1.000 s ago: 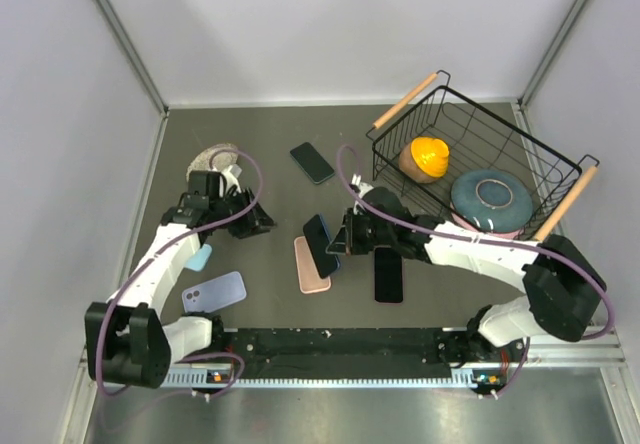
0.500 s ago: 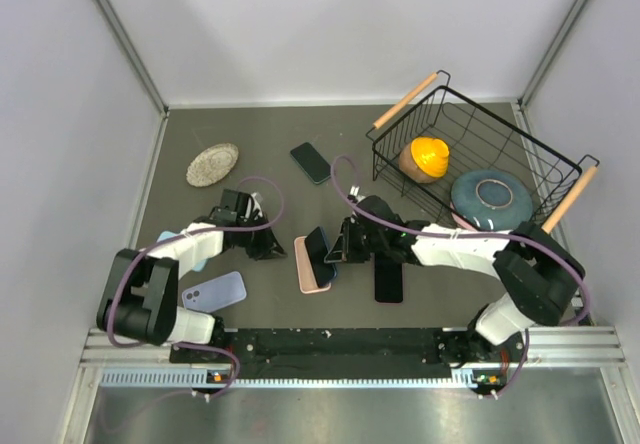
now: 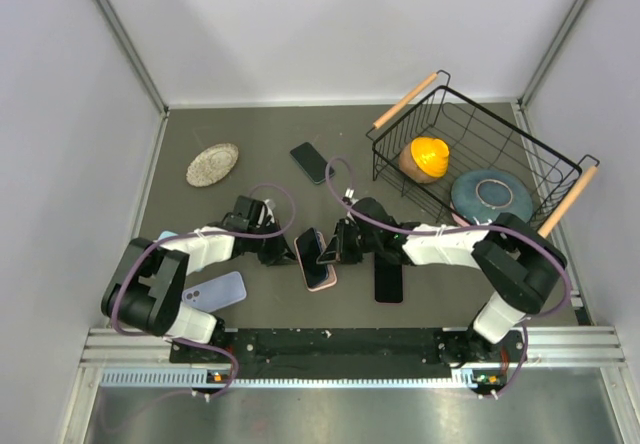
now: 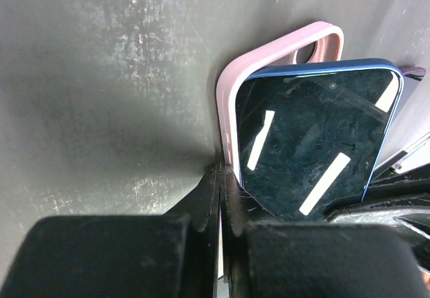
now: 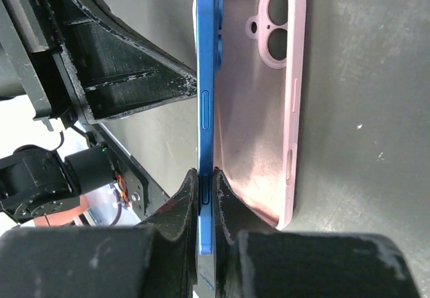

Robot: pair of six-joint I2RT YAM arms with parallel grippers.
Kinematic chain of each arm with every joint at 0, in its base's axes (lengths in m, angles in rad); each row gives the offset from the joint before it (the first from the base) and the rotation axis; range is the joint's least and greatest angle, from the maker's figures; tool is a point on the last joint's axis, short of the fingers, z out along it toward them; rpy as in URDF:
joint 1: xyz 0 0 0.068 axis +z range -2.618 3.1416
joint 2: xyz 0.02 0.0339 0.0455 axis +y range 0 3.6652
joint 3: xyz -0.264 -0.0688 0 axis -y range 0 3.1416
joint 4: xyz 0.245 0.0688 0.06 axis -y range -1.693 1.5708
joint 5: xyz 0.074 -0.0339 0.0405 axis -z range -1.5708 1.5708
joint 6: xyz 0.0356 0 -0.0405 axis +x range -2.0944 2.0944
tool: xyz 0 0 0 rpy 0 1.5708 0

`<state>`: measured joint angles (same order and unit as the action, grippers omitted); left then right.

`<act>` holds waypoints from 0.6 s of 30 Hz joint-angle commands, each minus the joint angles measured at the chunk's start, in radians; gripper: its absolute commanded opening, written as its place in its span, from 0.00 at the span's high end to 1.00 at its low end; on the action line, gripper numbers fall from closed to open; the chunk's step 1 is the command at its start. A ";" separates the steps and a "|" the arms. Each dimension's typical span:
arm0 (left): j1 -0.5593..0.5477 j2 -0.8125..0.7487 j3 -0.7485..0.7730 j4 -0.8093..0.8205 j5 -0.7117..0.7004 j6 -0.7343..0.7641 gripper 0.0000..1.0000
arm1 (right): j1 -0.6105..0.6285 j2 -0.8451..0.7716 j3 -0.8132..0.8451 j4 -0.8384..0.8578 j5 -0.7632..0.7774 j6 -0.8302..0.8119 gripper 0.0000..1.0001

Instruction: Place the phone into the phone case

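Note:
A blue phone (image 3: 310, 247) with a dark screen (image 4: 312, 143) leans at a slant, its left long edge in an open pink phone case (image 3: 320, 276) that lies on the dark table. My right gripper (image 3: 328, 252) is shut on the phone's front and back at one long edge, next to the case's inner face (image 5: 259, 96). My left gripper (image 3: 283, 254) is shut, and its tips (image 4: 222, 172) touch the case's left side wall (image 4: 227, 120). The left fingers (image 5: 121, 76) show beyond the phone in the right wrist view.
A black phone (image 3: 388, 276) lies just right of the case and another (image 3: 313, 162) farther back. A lavender phone (image 3: 213, 291) lies front left, a woven disc (image 3: 212, 164) back left. A wire basket (image 3: 520, 144) with an orange object (image 3: 428, 157) and a blue bowl (image 3: 490, 196) stands at the right.
My left arm swung from the left side rightward until its shut tips met the pink case. My right gripper carried the phone slightly left over the case.

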<state>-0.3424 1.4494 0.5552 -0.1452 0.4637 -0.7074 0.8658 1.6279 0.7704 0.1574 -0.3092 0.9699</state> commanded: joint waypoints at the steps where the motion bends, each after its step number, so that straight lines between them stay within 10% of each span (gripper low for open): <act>1: -0.020 0.026 -0.032 0.026 -0.040 -0.004 1.00 | -0.005 0.024 -0.020 0.093 -0.034 0.010 1.00; 18: -0.027 -0.006 -0.055 0.024 -0.068 -0.003 1.00 | -0.004 0.087 -0.063 0.090 -0.044 -0.120 1.00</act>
<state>-0.3481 1.4406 0.5385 -0.1207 0.4587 -0.7292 0.8448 1.6615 0.7136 0.2695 -0.3630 0.9222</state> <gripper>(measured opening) 0.008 0.033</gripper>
